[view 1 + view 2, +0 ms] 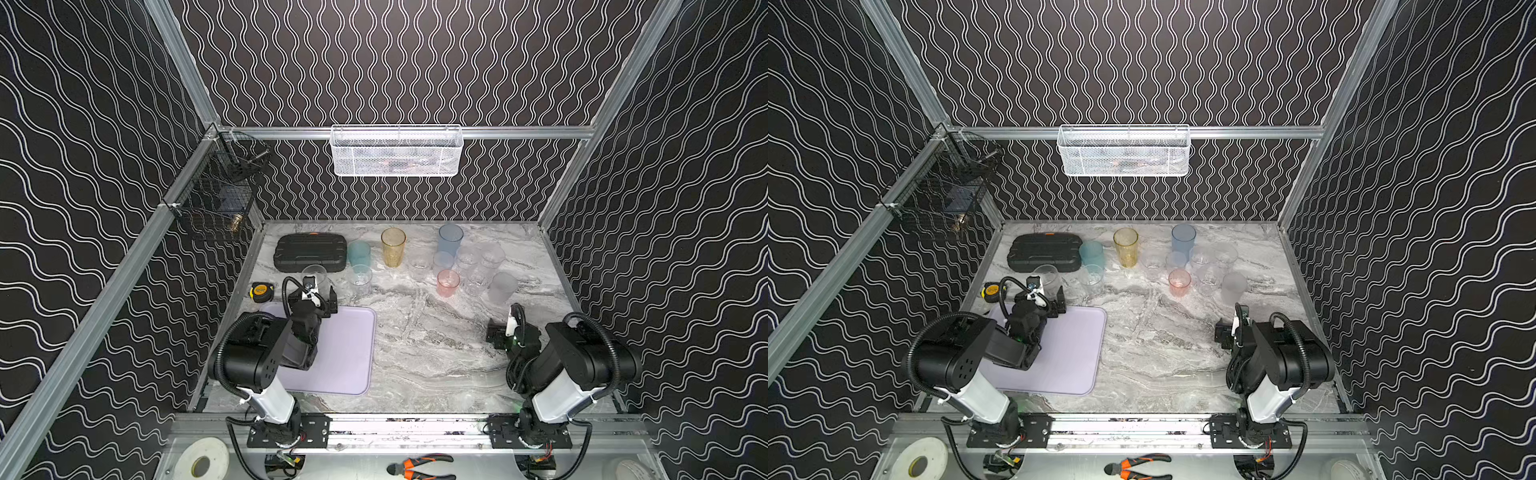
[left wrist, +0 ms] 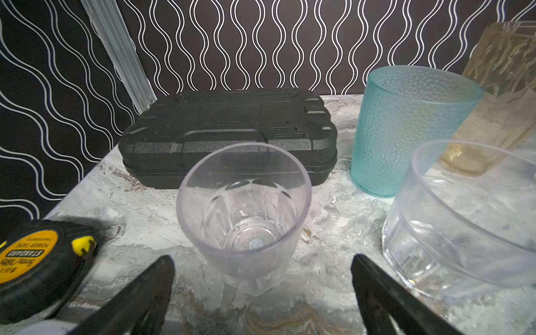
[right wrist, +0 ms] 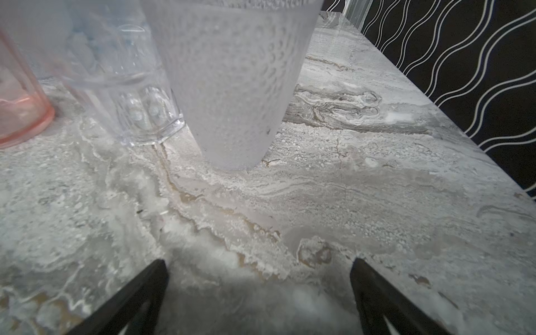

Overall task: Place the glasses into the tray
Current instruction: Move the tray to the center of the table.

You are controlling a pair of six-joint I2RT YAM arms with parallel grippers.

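The lilac tray (image 1: 345, 357) lies at the front left with nothing in it, partly under my left arm. Just beyond its far edge my left gripper (image 1: 312, 294) (image 2: 262, 261) is open, and a clear glass (image 2: 243, 208) (image 1: 314, 275) stands untouched at its spread fingertips. Near it are a short clear glass (image 2: 464, 220), a teal one (image 1: 359, 252) and an amber one (image 1: 393, 246). Further right stand blue (image 1: 450, 237), pink (image 1: 448, 283) and several clear glasses (image 1: 478, 266). My right gripper (image 1: 496, 330) (image 3: 259, 264) is open and empty, a short way before the frosted glass (image 3: 235, 81) (image 1: 502, 286).
A black ribbed case (image 1: 310, 251) lies at the back left behind the clear glass. A yellow-and-black tape measure (image 1: 262, 291) sits left of my left gripper. A white wire basket (image 1: 397, 151) hangs on the back wall, a black one (image 1: 216, 199) on the left wall.
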